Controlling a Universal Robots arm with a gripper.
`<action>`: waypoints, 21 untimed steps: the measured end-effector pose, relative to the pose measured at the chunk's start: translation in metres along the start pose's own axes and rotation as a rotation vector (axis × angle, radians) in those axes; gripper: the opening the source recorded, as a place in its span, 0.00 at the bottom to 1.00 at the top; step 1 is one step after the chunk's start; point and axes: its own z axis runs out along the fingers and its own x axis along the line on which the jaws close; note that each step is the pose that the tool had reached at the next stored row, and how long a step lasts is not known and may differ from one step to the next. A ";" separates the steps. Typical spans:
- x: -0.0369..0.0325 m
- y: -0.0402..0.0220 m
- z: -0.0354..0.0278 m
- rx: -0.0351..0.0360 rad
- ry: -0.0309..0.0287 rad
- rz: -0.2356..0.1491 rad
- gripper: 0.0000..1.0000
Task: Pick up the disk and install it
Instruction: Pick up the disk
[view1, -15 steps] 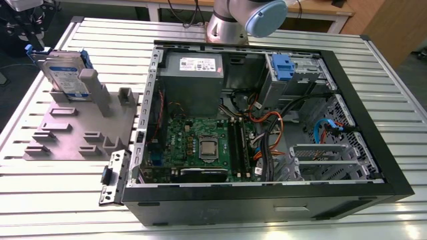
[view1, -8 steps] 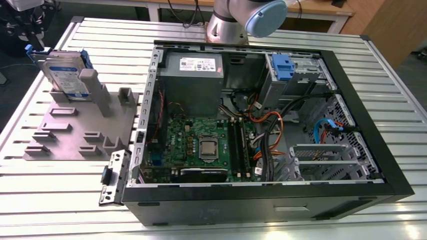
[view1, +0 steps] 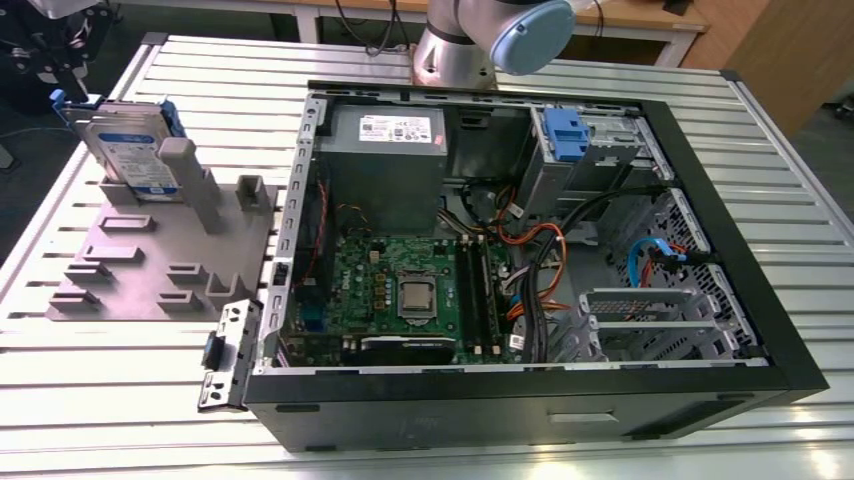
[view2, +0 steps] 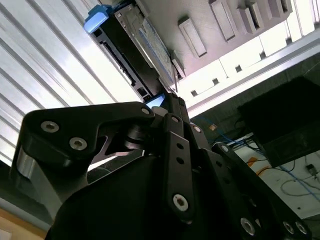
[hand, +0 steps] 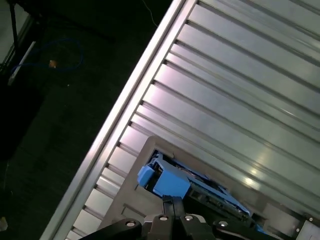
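The disk stood on edge in a slot of the grey fixture on the worktop, beside the open case, which left its blue-railed top edge free to grip. In the first wrist view the gripper pointed at that edge, fingers clenched together, grasping nothing.

Disk: silver-grey body, white-and-blue label, blue rails; fixture plate: plain matt grey; counter: silver metal, ribbed in parallel stripes; computer case: black shell, bare-metal interior; motherboard: green; power-supply box: grey, white sticker; cage latch: blue; gripper: black, silver screw heads.
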 end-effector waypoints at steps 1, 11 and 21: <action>0.0000 0.0000 0.0001 0.0005 0.0008 -0.020 0.11; 0.0000 0.0000 0.0006 0.0049 0.0086 -0.198 0.11; 0.0000 0.0000 0.0008 0.0087 0.0153 -0.352 0.11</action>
